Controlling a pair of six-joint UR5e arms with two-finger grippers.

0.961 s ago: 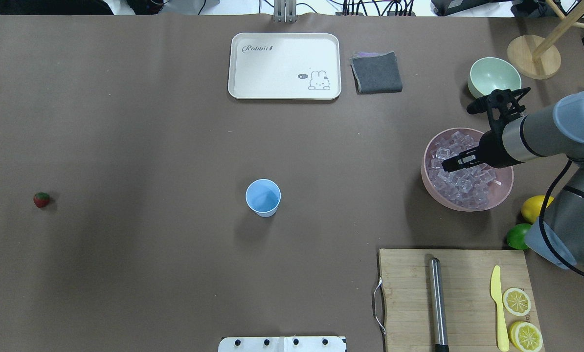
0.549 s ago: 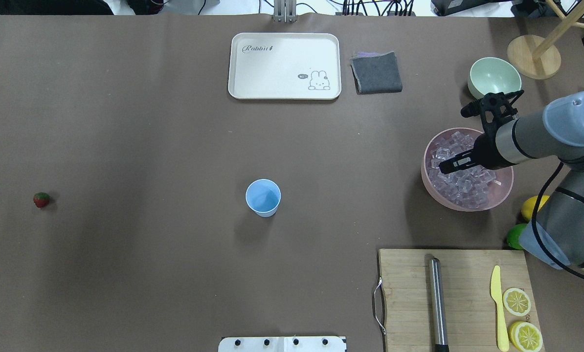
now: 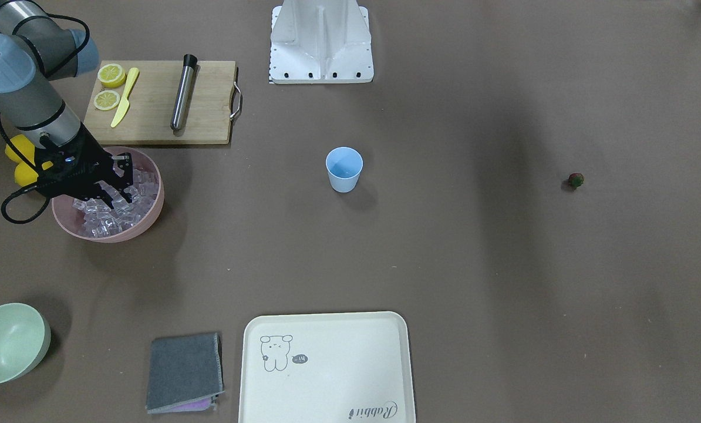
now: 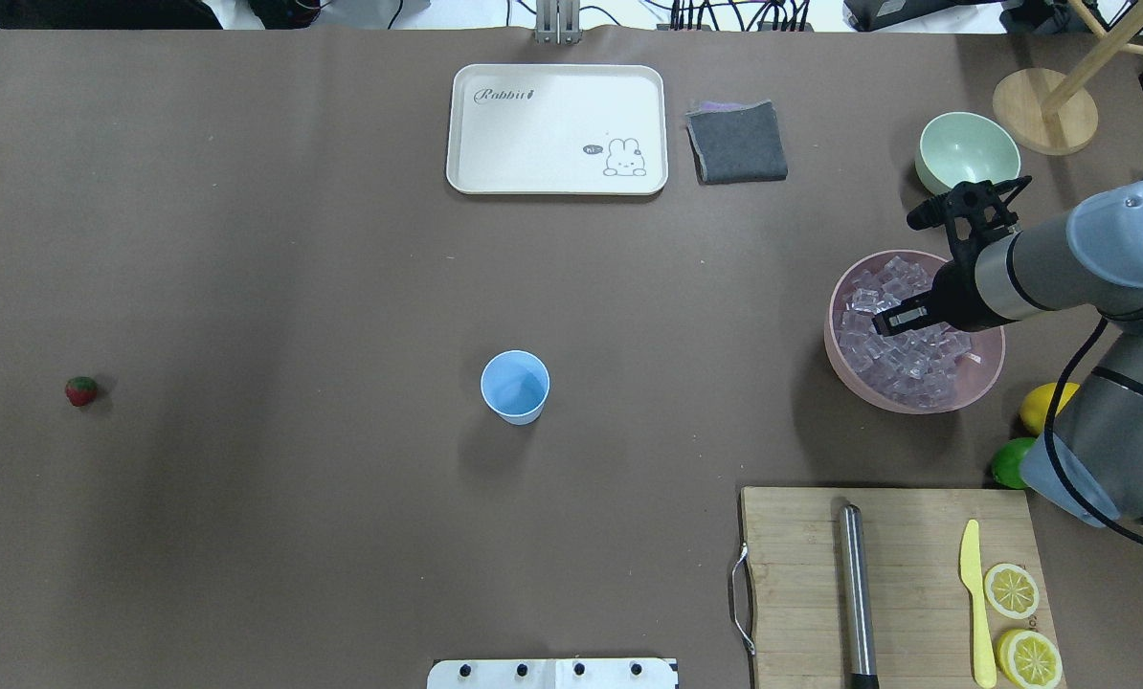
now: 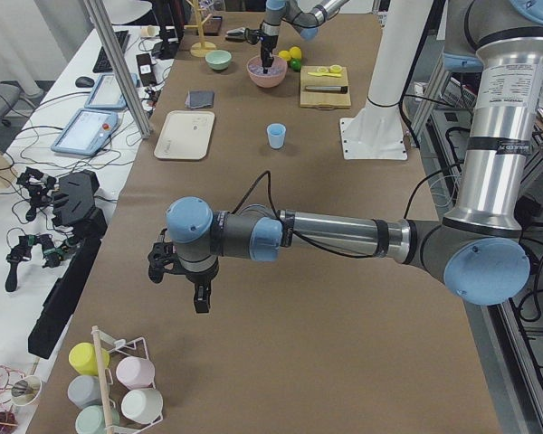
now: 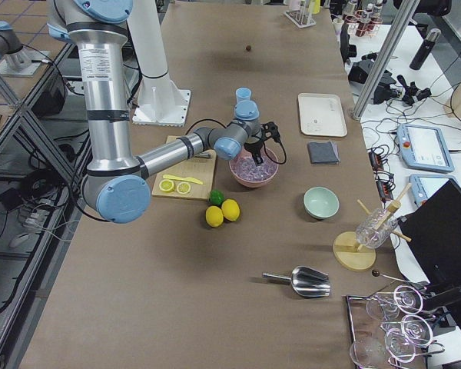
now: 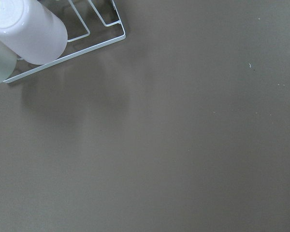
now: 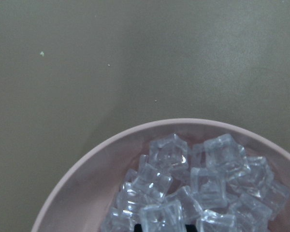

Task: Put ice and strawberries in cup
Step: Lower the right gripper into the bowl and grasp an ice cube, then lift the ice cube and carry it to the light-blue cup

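The light blue cup (image 4: 515, 386) (image 3: 344, 169) stands upright in the middle of the table. One small red strawberry (image 4: 80, 390) (image 3: 575, 180) lies far off on the robot's left side. Ice (image 4: 902, 368) (image 8: 203, 188) fills the pink bowl (image 4: 835, 344) at the right. My right gripper (image 4: 880, 322) (image 3: 126, 182) points down into the ice pile, and its fingers look closed on an ice cube. My left gripper (image 5: 200, 303) hangs over bare table at the far left end; I cannot tell its state.
A pale green bowl (image 4: 967, 148), a grey cloth (image 4: 736, 142) and a white tray (image 4: 557, 129) sit along the far side. A cutting board (image 4: 902, 536) holds a metal rod, a yellow knife and lemon slices. A lemon (image 4: 1045, 407) and a lime (image 4: 1012, 462) lie beside the pink bowl.
The right gripper shifted a little left, then back right, staying in the ice bowl. A few cubes shifted. The cup and strawberry have not moved.
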